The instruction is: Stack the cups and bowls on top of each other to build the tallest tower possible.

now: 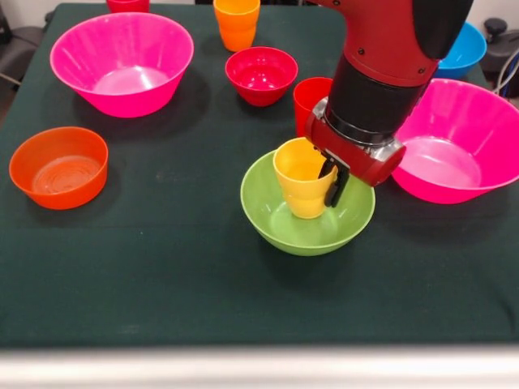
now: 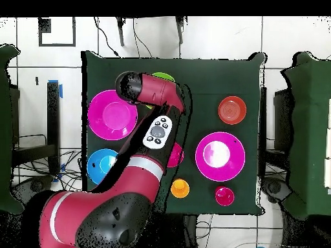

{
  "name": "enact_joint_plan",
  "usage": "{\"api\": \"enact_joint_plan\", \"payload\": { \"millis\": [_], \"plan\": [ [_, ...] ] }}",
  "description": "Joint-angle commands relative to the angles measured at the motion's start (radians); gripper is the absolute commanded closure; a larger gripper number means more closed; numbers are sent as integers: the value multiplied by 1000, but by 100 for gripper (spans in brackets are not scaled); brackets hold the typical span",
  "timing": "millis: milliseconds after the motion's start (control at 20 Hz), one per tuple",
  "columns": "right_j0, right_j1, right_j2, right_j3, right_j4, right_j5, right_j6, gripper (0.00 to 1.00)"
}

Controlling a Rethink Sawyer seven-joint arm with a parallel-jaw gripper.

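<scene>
A yellow cup [image 1: 302, 174] stands upright inside the lime-green bowl [image 1: 276, 212] near the table's middle. My gripper [image 1: 331, 180] comes down at the cup's right side and is shut on its rim, one finger inside the cup and one outside. Just behind the arm, a red cup [image 1: 308, 97] is partly hidden. An orange cup [image 1: 237, 23] and a small crimson bowl [image 1: 261, 74] stand further back. The small orange bowl [image 1: 58, 166] sits at the left. In the overhead view the arm hides the gripper and the cup, and only a sliver of the green bowl [image 2: 163, 77] shows.
One large hot-pink bowl [image 1: 122, 61] stands at the back left and another [image 1: 458, 150] close to the right of the arm. A blue bowl [image 1: 469, 49] is at the back right. Another red vessel [image 1: 127, 4] is cut off by the top edge.
</scene>
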Motion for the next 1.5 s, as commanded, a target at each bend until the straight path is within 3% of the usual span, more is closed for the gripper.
{"api": "enact_joint_plan", "payload": {
  "millis": [50, 650, 700, 1500],
  "plan": [
    [-30, -17, 62, -43, -13, -17, 126, 100],
    [-55, -33, 54, -47, -25, -12, 105, 100],
    [-51, -34, 50, -42, -28, -11, 108, 0],
    [-56, -46, 66, -33, -20, 19, 110, 0]
  ]
}}
